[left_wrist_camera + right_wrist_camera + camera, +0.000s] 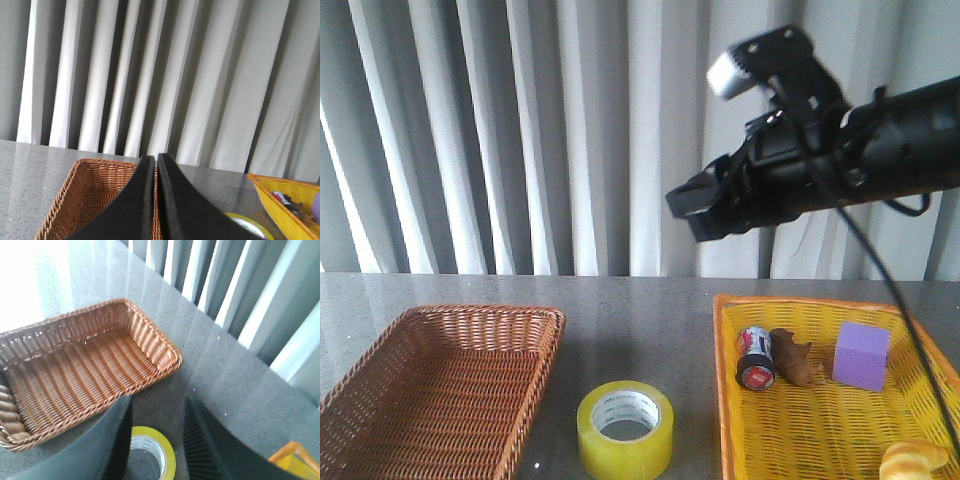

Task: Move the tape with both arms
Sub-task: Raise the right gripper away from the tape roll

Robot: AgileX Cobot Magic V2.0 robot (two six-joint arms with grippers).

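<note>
While the tape [625,428] sits on the table [650,310] between brown basket [440,390] and yellow basket [820,420], the right gripper [152,440] draws away above, jaws spread; the left gripper [154,200] shows jaws pressed together. The tape has already been picked up and set down.

- The yellow basket [820,440] stands on the right side of the grey table [640,310]; everything else is placed from it.
- A small red-topped can [755,358] lies on its side inside the yellow basket, near its back left corner.
- A brown toy animal [796,360] lies in the yellow basket, just beside the can.
- A purple cube [861,355] sits in the yellow basket, near the toy animal, toward the back.
- A croissant [914,462] rests in the yellow basket's front right corner.
- A brown wicker basket [440,390] stands well apart from the yellow basket, on the table's left side.
- Grey-white curtains [520,130] hang behind the table, beyond the yellow basket.
</note>
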